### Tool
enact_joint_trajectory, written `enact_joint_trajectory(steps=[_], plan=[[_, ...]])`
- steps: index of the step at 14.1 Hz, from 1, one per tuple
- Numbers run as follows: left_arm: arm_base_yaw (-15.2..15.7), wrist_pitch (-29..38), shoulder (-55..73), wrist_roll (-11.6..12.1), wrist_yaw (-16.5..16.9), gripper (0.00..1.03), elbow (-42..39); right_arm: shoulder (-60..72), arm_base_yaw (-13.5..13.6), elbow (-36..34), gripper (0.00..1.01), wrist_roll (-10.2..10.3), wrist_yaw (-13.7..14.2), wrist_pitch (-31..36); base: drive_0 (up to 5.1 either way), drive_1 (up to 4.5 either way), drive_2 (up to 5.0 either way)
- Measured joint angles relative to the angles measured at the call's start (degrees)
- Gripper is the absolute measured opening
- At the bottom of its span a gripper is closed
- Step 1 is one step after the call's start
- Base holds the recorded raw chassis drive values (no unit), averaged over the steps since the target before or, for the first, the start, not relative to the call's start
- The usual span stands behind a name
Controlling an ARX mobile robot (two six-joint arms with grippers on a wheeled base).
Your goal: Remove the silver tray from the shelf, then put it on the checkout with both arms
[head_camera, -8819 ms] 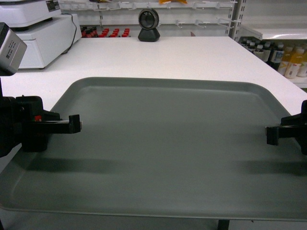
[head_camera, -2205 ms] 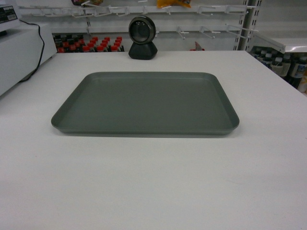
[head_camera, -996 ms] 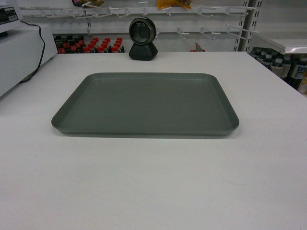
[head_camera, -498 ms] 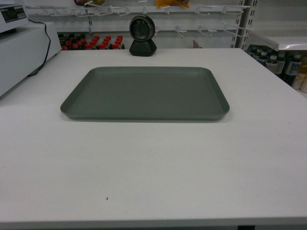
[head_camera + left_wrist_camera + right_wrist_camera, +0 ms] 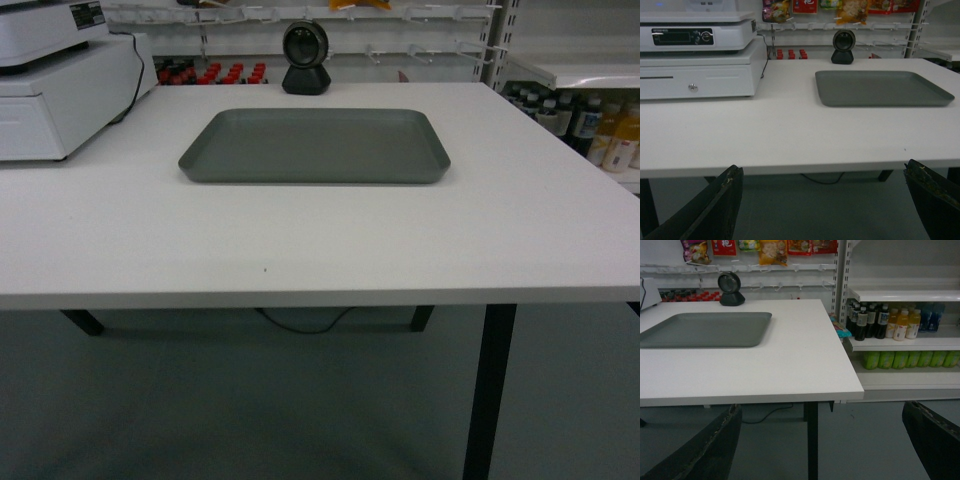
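The silver tray (image 5: 314,145) lies flat on the checkout (image 5: 320,250), toward its far side, just near of the round scanner (image 5: 306,57); its long axis runs left to right. Neither gripper touches it. In the wrist views the left gripper (image 5: 825,200) and right gripper (image 5: 822,440) each hold their two fingers spread wide and empty, below and near of the table's front edge. The tray lies ahead and right of the left gripper and ahead and left of the right one, so it sits between the arms, neither clearly nearer. Compared with half a second before, the head view shows more table, its front edge and dark legs (image 5: 487,385); the tray appears smaller and farther. The placement looks complete, the robot backing off.
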Motion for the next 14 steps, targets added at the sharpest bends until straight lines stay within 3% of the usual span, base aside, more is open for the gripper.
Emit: enact_joint_trajectory(steps=[14], plan=[[0.0,0.1,0.0,0.0,0.0,0.98,0.0,0.0,0.0,0.0,0.98,0.0,0.0,0.2,0.0,0.00,0.0]])
